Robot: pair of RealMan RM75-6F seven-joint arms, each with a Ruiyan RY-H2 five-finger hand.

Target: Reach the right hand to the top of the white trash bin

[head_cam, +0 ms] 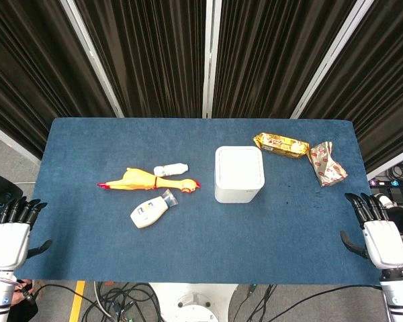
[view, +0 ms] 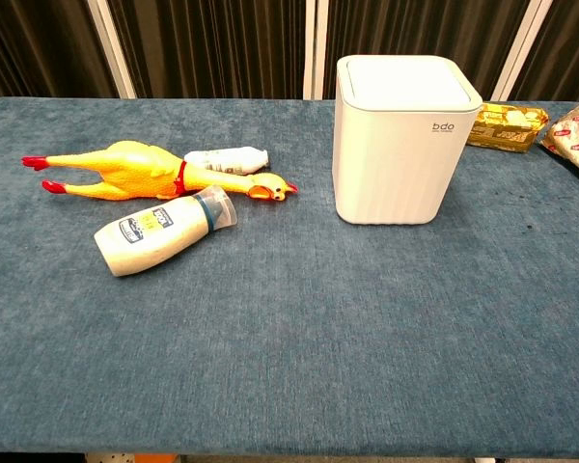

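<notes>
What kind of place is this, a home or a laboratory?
Probably a laboratory or robot test room: black curtains enclose a blue cloth table, loose cables lie underneath, and unrelated items like a rubber chicken are set out.

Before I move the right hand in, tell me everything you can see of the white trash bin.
The white trash bin is a squarish, round-cornered tub, plastic by its look, with faint vertical ribbing and small grey lettering near its top front. A flat inset lid closes it. It stands upright on the blue table, about mid-table, slightly right of centre. Nothing touches it; the rubber chicken lies apart to its left, snack packets behind right.
</notes>
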